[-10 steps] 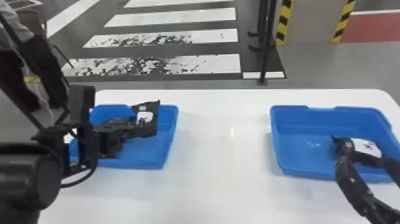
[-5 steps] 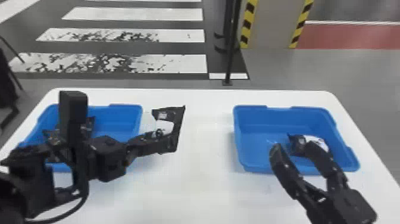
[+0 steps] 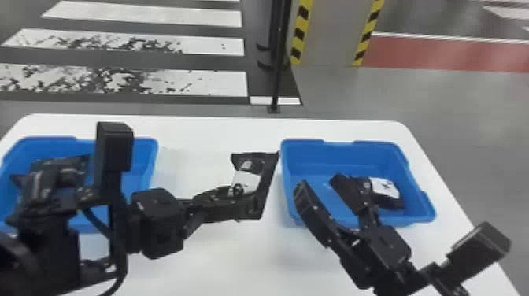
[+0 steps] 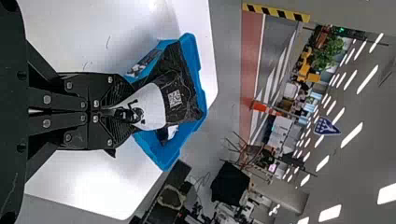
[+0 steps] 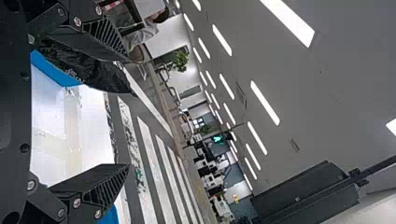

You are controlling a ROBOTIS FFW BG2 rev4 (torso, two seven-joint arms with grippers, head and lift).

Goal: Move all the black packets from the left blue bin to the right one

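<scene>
Two blue bins [image 3: 311,167], white table [image 3: 220,259], striped floor [image 3: 204,82] beyond, left fingers [image 3: 220,208] clamped on black packet [image 3: 247,182], right fingers [image 3: 313,208] apart

- Blue bins: two, left [image 3: 47,145] and right [image 3: 307,155];
- Black packets: at least three; one [image 3: 247,183] in the left gripper [image 3: 226,202], at least one [image 3: 385,193] in the right bin, at least one in the left bin, exact number there unclear;
- Two-fingered grippers: two, the left and the right gripper [image 3: 320,184];
- White tables: one [image 3: 220,134];
- Black-and-yellow striped strips: two [image 3: 301,31] in the head view
</scene>
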